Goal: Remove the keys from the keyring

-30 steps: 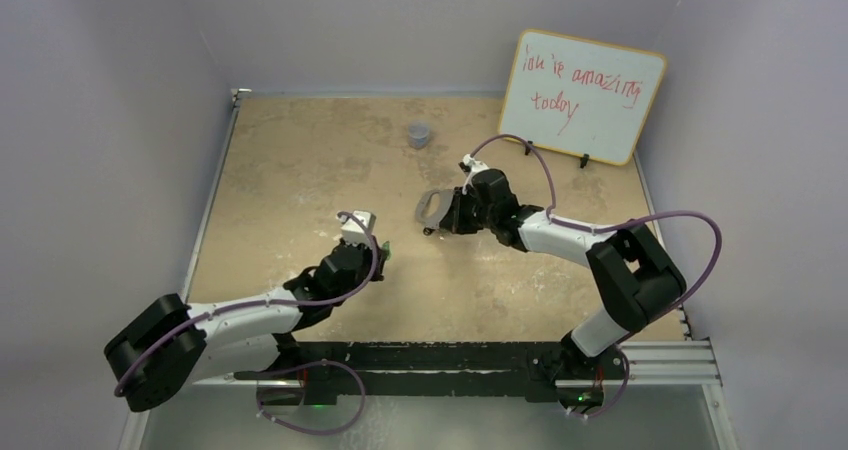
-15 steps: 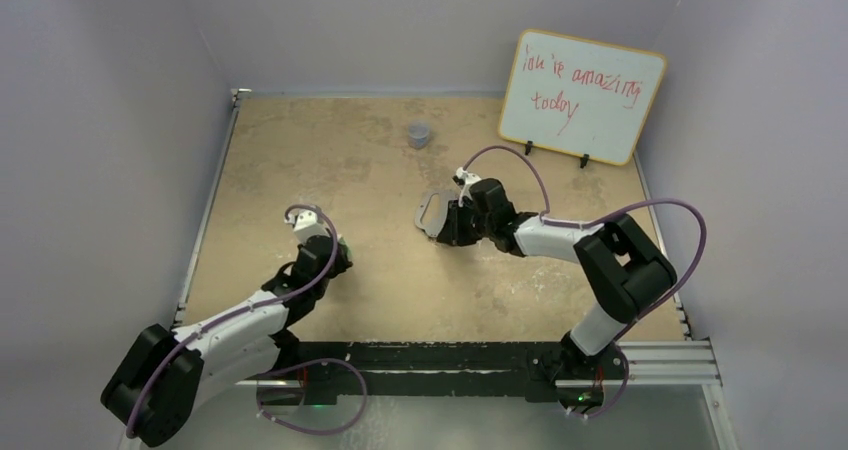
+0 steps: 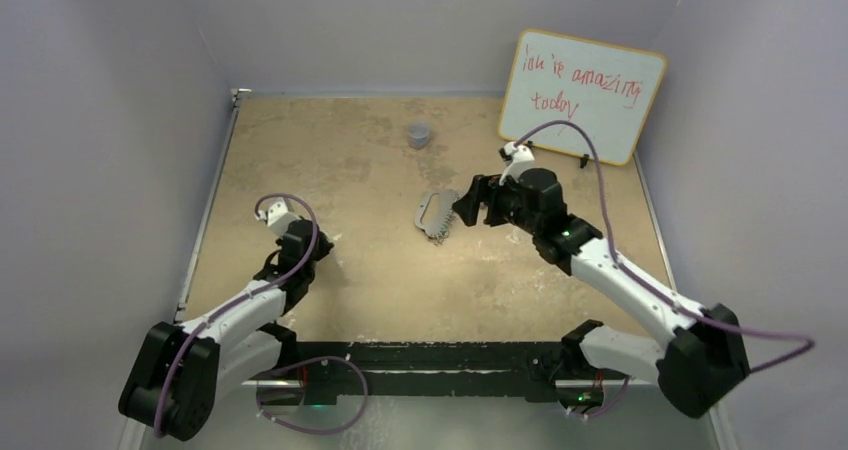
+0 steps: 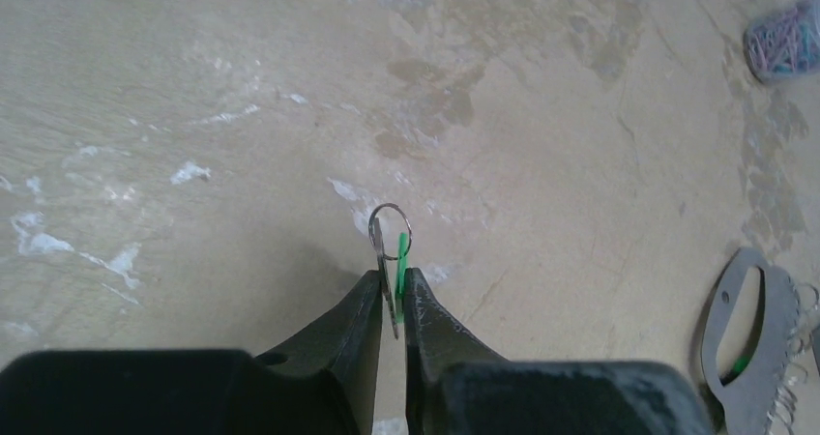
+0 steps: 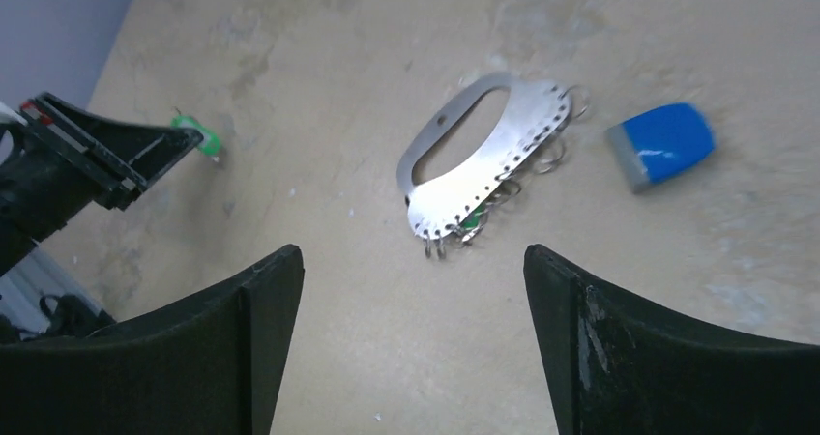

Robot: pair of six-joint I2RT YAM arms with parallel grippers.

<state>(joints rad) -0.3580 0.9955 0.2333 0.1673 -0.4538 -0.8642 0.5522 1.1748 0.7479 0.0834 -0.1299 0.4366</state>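
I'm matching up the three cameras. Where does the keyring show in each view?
Top external: the keyring lies mid-table, just left of the right arm.
Left wrist: bottom right corner, partly cut off by the picture edge.
Right wrist: about centre, slightly high.
Shared landmark: the left tool pinching a green key, seen at far left in the right wrist view.

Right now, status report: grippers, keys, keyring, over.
Left gripper shut on one green key. Right gripper open by the keyring, other keys attached. Blue block beside it, apart.
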